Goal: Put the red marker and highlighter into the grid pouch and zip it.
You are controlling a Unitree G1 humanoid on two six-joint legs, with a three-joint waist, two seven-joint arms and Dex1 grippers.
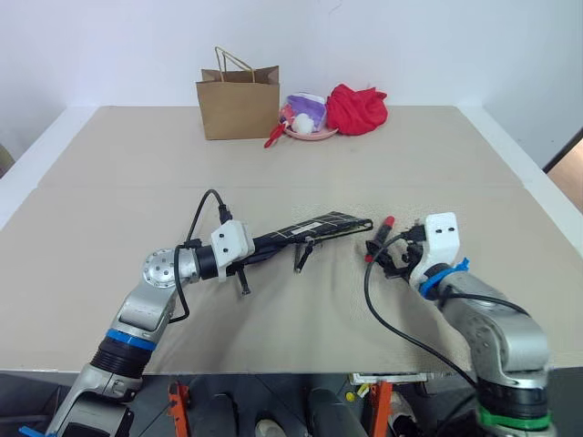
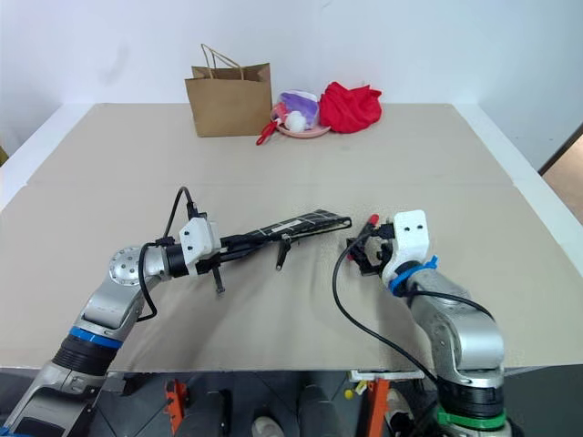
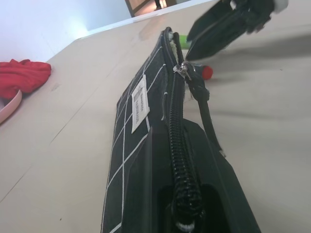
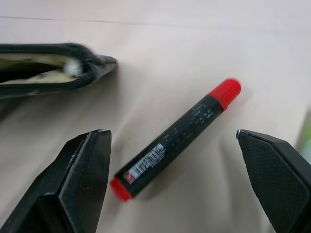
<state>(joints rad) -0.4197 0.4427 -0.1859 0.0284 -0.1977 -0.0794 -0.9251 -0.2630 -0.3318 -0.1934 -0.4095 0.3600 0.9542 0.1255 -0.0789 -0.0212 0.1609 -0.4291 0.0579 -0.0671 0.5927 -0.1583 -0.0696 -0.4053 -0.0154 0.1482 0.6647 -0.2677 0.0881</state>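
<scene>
It looked like a robot test lab: a broad beige-covered table (image 1: 109,182) against a bare white wall (image 1: 455,45), props grouped at the far edge.

Marker (image 4: 177,138) lies right of the pouch (image 1: 323,225); bag (image 1: 238,102) far behind.

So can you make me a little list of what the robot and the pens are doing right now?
left gripper: shut on the grid pouch, holding it up off the table
pouch mouth: partly open, seen in the right wrist view
right gripper: jaws open, one on each side of the red marker
red marker: lying on the table beside the pouch, not yet inside
highlighter: only a green sliver shows
</scene>
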